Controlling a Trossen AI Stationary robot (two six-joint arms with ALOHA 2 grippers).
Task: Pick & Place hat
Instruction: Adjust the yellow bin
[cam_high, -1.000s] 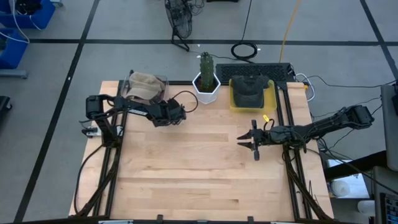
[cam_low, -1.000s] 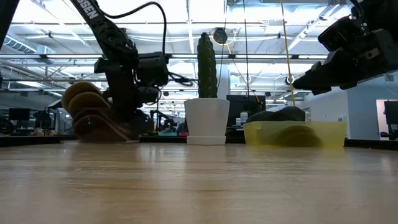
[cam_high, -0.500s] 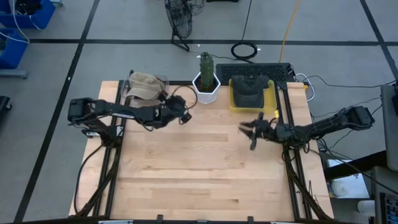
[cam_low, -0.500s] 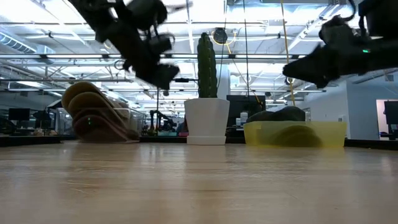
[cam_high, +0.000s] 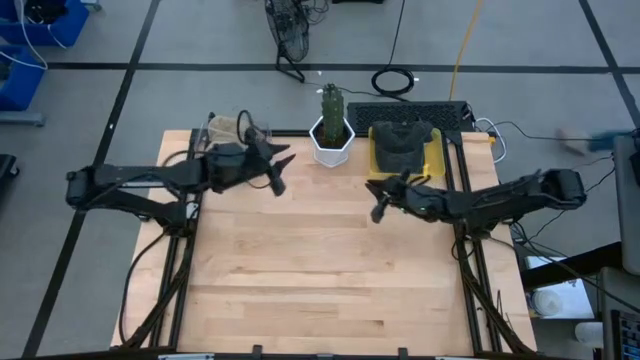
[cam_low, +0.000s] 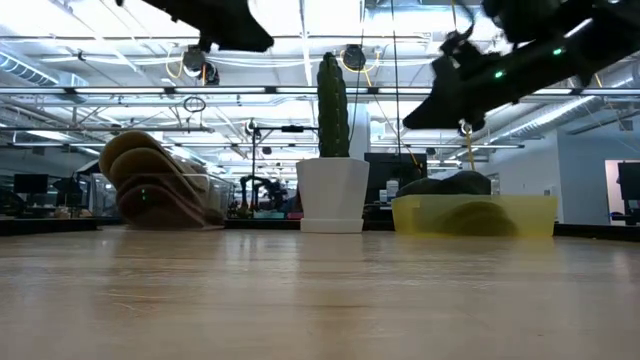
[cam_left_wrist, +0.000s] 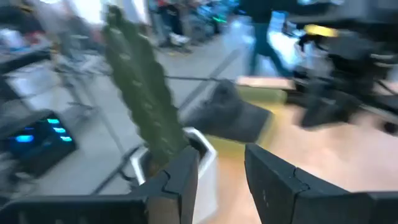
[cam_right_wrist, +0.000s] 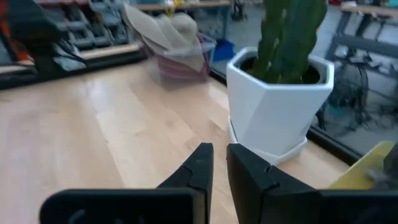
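A stack of tan hats (cam_high: 228, 128) sits in a clear box (cam_low: 195, 205) at the table's far left. A dark hat (cam_high: 402, 143) lies in a yellow tray (cam_high: 436, 158) at the far right. My left gripper (cam_high: 280, 168) hovers high between the tan hats and the cactus pot, open and empty (cam_left_wrist: 221, 177). My right gripper (cam_high: 376, 206) hangs in the air just near of the yellow tray, pointing toward the pot. Only a thin gap shows between its fingers (cam_right_wrist: 219, 165), and nothing is in it.
A cactus in a white pot (cam_high: 332, 135) stands at the far edge between the two hat containers. Bare wooden tabletop (cam_high: 320, 280) spreads across the middle and near side. Black rails run along both side edges.
My left gripper has risen from beside the tan hats, swung toward the cactus and tipped from pointing down to nearly level. My right gripper has moved toward the far edge and the pot, and its spread fingers have drawn almost together. The hats have stayed put.
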